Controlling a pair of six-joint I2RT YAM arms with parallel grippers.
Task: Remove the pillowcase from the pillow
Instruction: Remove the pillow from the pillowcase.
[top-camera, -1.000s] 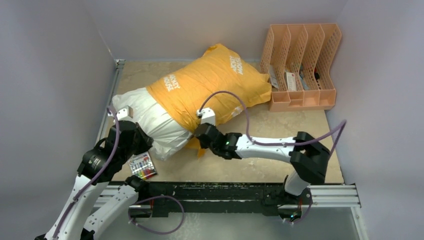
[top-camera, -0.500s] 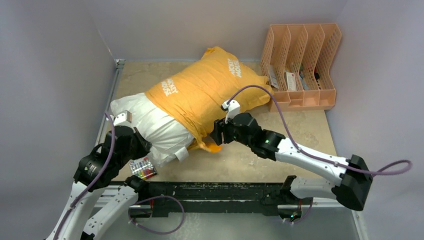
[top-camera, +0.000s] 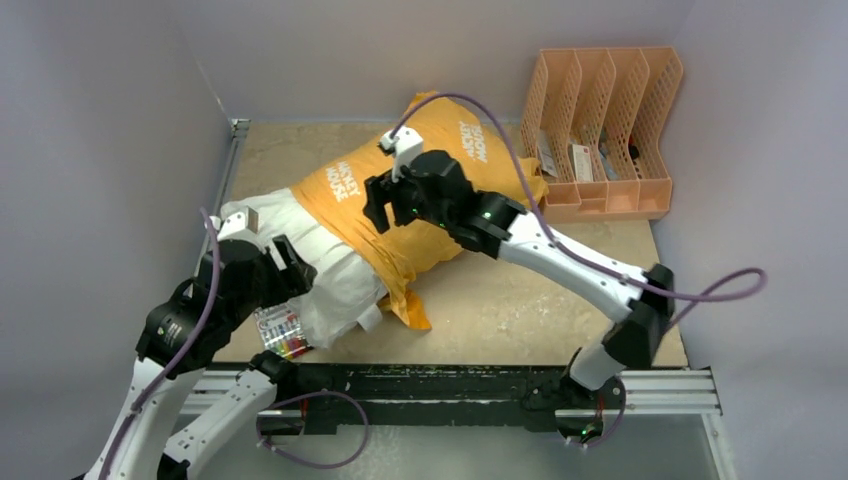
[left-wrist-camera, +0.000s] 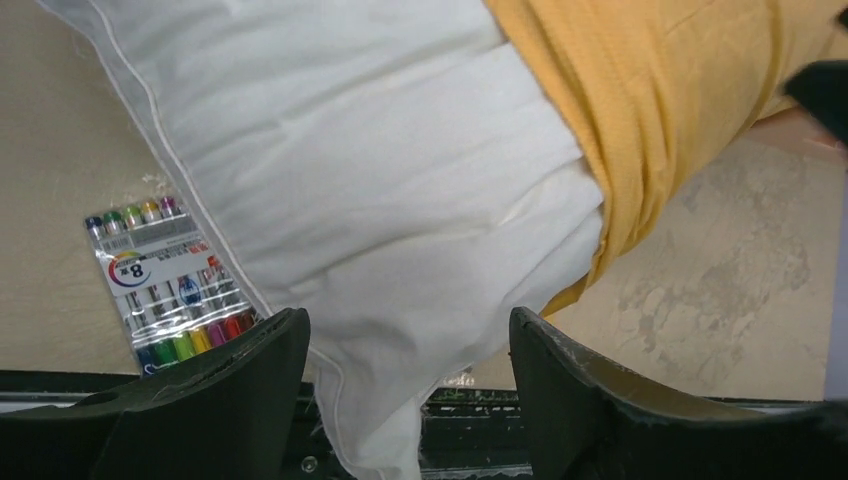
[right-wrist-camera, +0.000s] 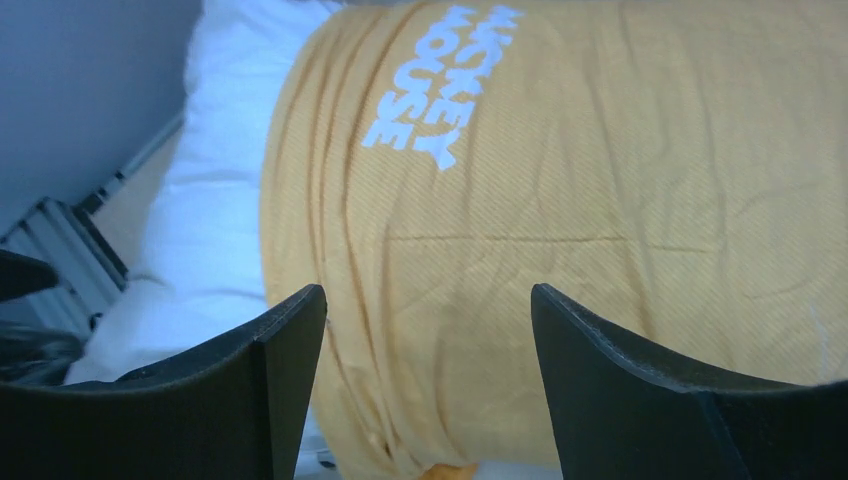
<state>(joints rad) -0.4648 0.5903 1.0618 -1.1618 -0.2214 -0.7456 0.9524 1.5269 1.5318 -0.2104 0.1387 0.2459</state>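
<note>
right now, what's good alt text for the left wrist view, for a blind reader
A white pillow fills most of the frame, its upper right part inside a wrinkled orange-yellow pillowcase. The left end effector is open at the bottom edge, the pillow's corner beyond its black fingers. A pack of coloured markers lies on the beige table at left.

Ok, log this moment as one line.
left gripper open above pillow | right gripper open above pillowcase | pillowcase partly off
</note>
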